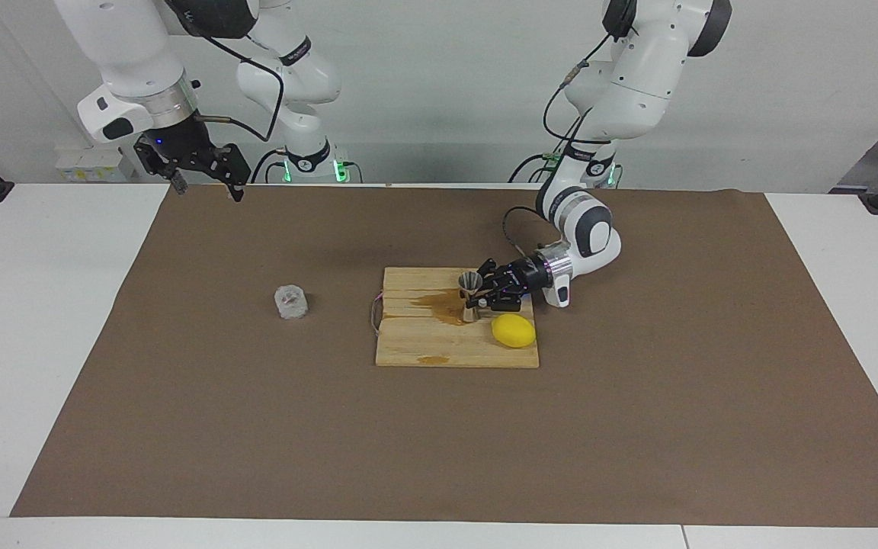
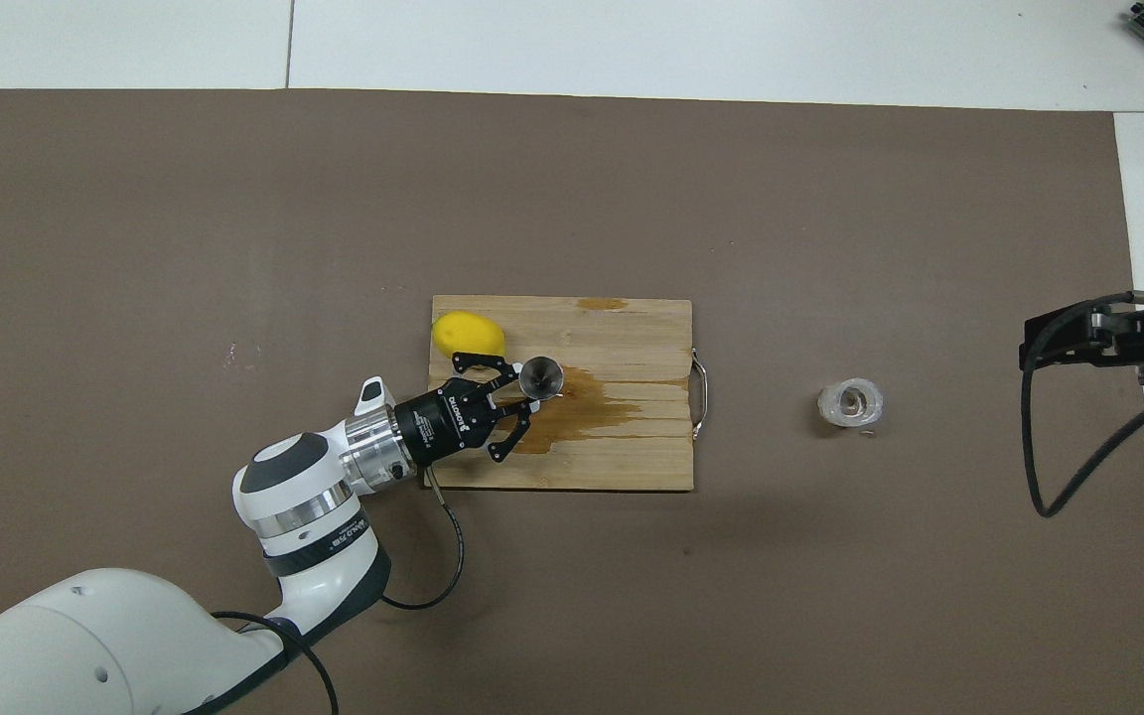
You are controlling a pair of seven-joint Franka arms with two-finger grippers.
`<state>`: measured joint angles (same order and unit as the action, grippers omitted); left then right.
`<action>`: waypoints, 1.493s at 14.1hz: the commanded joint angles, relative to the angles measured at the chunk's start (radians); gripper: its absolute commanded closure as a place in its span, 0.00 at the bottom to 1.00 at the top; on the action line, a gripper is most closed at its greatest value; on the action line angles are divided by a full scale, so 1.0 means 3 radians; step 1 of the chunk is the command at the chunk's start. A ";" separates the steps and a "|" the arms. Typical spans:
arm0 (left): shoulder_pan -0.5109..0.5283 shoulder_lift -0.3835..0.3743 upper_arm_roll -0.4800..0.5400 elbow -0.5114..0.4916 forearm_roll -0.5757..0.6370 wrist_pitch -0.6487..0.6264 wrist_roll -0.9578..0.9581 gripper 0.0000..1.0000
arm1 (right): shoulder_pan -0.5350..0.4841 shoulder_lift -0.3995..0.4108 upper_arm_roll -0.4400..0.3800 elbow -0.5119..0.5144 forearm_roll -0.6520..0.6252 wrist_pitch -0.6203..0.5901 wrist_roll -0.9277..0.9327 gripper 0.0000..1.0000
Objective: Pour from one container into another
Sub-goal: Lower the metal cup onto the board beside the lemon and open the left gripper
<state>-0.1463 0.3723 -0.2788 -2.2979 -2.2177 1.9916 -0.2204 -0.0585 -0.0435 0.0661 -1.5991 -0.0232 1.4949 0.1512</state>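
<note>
Left gripper (image 1: 477, 294) at the jigger (image 1: 470, 293), which stands upright on the board (image 1: 454, 352).
I can't tell whether its fingers grip the waist. I'd keep the jigger upright, clear of the lemon (image 1: 514, 330). Right gripper (image 1: 203, 185) waits open above the right arm's end of the mat; the glass (image 1: 291, 302) sits on the mat toward the right arm's end.

A brown mat (image 1: 439, 427) covers most of the white table (image 1: 43, 343). A wooden cutting board (image 2: 622, 452) lies near the mat's centre, with a metal handle (image 2: 700, 392) at the right arm's end. A brown stain (image 2: 587, 409), apparently liquid, marks the board. A yellow lemon (image 1: 514, 330) rests on the board's corner.
</note>
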 commanded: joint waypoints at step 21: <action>-0.0008 -0.0243 0.0060 -0.0046 -0.0048 0.0228 -0.0119 0.00 | -0.0045 0.0002 0.0015 -0.0003 0.0047 0.0002 -0.0100 0.00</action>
<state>-0.1436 0.3500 -0.2645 -2.2954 -2.2190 2.0076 -0.2255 -0.0588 -0.0434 0.0647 -1.5991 -0.0232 1.4949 0.1511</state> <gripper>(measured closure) 0.000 0.000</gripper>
